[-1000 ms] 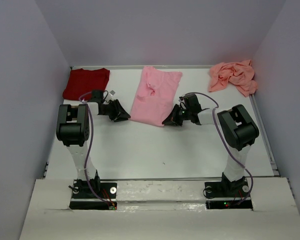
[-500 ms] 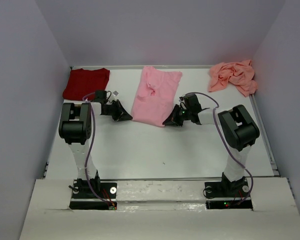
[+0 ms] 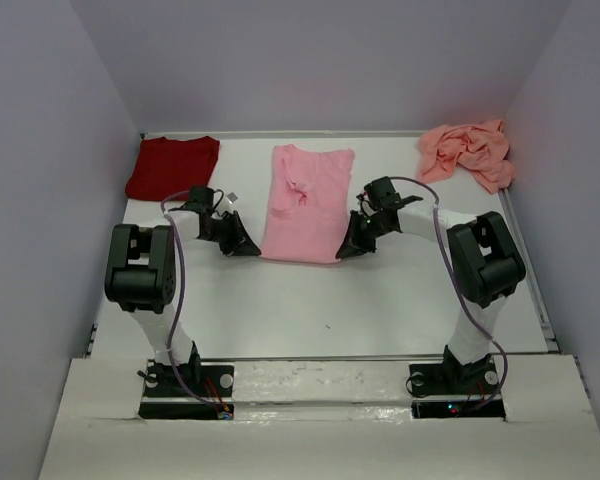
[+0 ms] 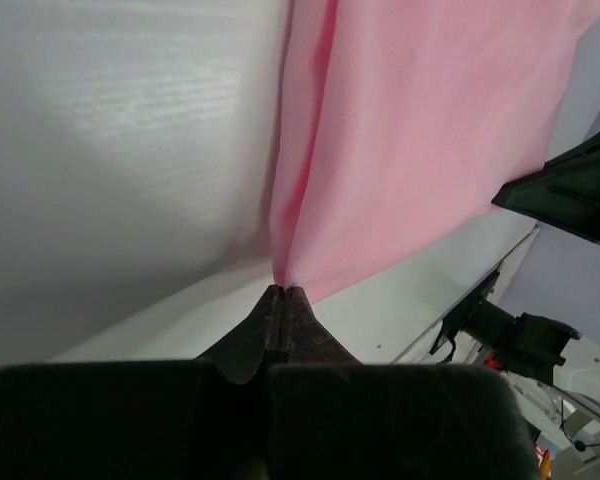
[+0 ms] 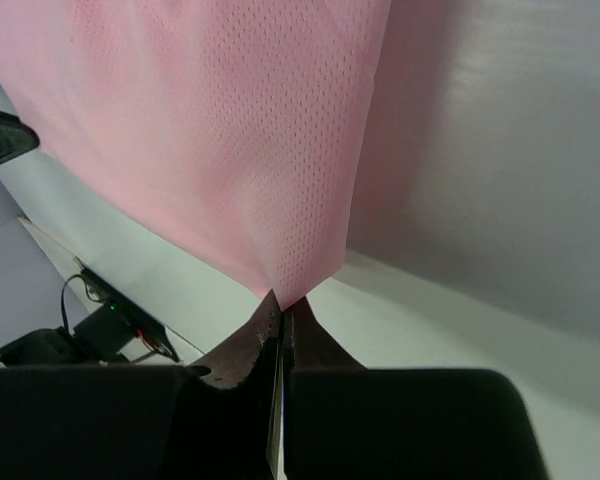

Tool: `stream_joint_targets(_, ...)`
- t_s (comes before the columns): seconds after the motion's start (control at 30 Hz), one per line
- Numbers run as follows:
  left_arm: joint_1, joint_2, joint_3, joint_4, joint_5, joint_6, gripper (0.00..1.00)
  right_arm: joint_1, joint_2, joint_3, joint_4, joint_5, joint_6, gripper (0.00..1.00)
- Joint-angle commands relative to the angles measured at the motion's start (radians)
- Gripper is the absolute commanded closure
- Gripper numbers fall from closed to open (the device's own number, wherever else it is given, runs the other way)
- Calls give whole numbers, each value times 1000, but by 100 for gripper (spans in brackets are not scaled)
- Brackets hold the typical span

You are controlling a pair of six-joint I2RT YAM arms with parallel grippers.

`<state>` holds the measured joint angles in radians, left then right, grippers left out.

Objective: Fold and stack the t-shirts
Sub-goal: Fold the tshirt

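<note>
The light pink t-shirt [image 3: 306,200] lies in the middle of the table, near edge held up by both grippers. My left gripper [image 3: 252,245] is shut on its near left corner [image 4: 280,277]. My right gripper [image 3: 342,250] is shut on its near right corner [image 5: 292,296]. The cloth stretches away from both jaws in the left wrist view [image 4: 410,140] and the right wrist view [image 5: 230,130]. The dark red t-shirt [image 3: 172,166] lies folded at the far left. The salmon-pink t-shirt [image 3: 467,152] lies crumpled at the far right.
Grey walls close in the table [image 3: 320,300] on the left, back and right. A small white tag [image 3: 231,198] shows by the left arm. The arm bases stand on the near ledge [image 3: 320,385].
Both grippers have taken hold of the pink t-shirt's near corners and pulled it. The shirt has shifted left and straightened, its near edge now spanning between the two grippers.
</note>
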<state>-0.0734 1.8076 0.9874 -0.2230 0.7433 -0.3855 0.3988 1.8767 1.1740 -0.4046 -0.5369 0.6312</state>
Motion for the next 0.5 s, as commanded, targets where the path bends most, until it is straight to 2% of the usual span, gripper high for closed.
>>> stream_joint_targets(0.0, -25, -106, -62, -73, -2, 37, 100, -3, -48, 44, -227, 0, -128, 100)
stream_joint_targets(0.2, -132, -207, -161, -72, 27, -30, 100, -3, -44, 62, -350, -69, -203, 100)
stream_joint_targets(0.33, -218, -316, -174, -144, 8, -64, 100, -3, -93, 55, -450, -60, -252, 100)
stream_joint_targets(0.47, -250, -431, -185, -213, -21, -87, 100, -3, -152, 20, -508, -81, -278, 100)
